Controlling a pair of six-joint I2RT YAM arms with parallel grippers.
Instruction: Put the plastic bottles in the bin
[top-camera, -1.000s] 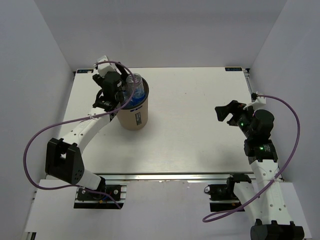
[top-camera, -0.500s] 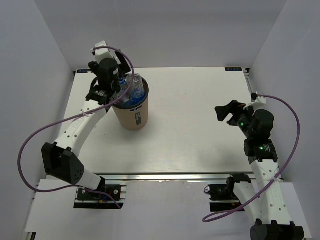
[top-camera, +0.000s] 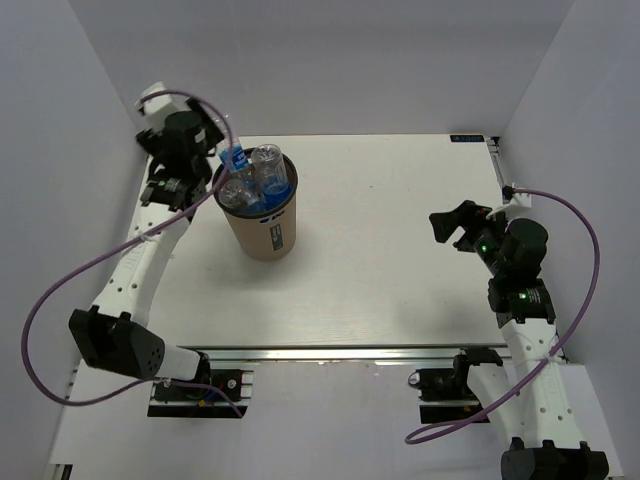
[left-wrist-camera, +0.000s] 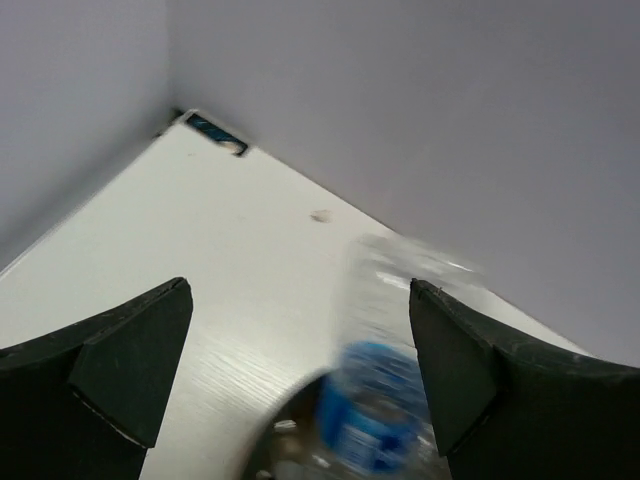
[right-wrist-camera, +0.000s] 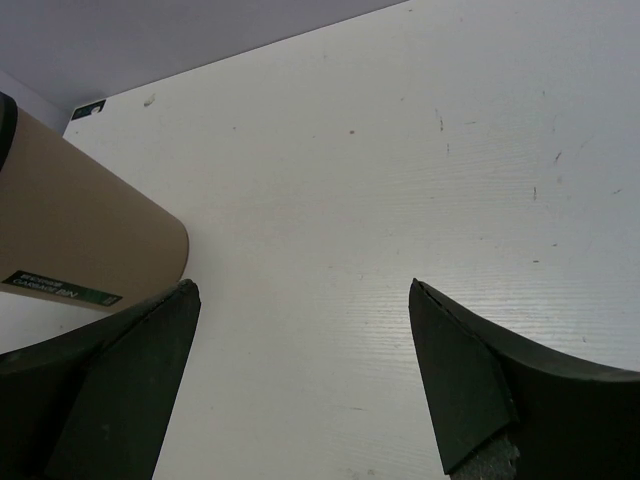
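Plastic bottles (top-camera: 255, 178) in bin (top-camera: 266, 236), far-left of worktop (top-camera: 400, 285): likely light, crushable, slippery; grip mid-label. Left pincer (left-wrist-camera: 298, 360), right pincer (right-wrist-camera: 300, 370) spread, empty

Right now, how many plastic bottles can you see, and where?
3 clearly, all sticking out of the bin: blue-labelled bottle at its far-left rim, clear bottle at the far side, third bottle lower on the left. More may hide beneath.

White arms (top-camera: 132, 272), black joints (top-camera: 115, 340), purple cables (top-camera: 596, 245)
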